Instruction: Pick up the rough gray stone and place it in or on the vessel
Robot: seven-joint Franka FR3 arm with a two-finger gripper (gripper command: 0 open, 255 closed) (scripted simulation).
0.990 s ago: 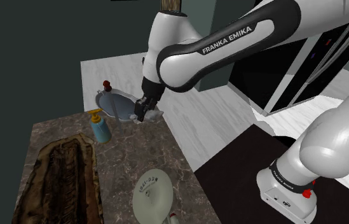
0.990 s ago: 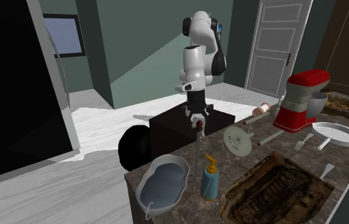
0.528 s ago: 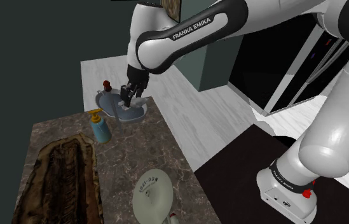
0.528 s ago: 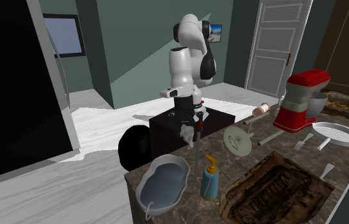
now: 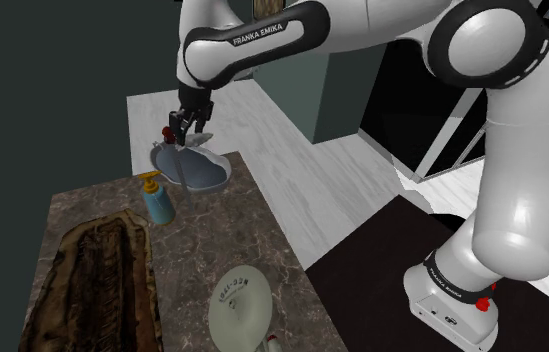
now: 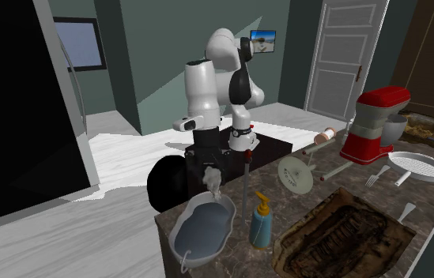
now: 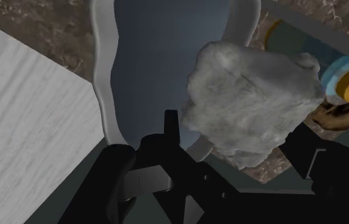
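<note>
The gripper [image 7: 236, 140] pinches the stone [image 7: 255, 95] between its 2 fingers [image 7: 171, 130], with the vessel [image 7: 103, 83] beyond them. The stone is likely rigid and heavy, and its rough flanks suit this grip.

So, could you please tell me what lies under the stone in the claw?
Below the stone sits the vessel, pale-rimmed, its blue-grey inside seemingly empty; a blue bottle stands beside it. The stone hides part of the rim and the counter there.

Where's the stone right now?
The stone is clasped in the gripper, above the vessel at the far end of the counter, shoulder view's upper left.
</note>
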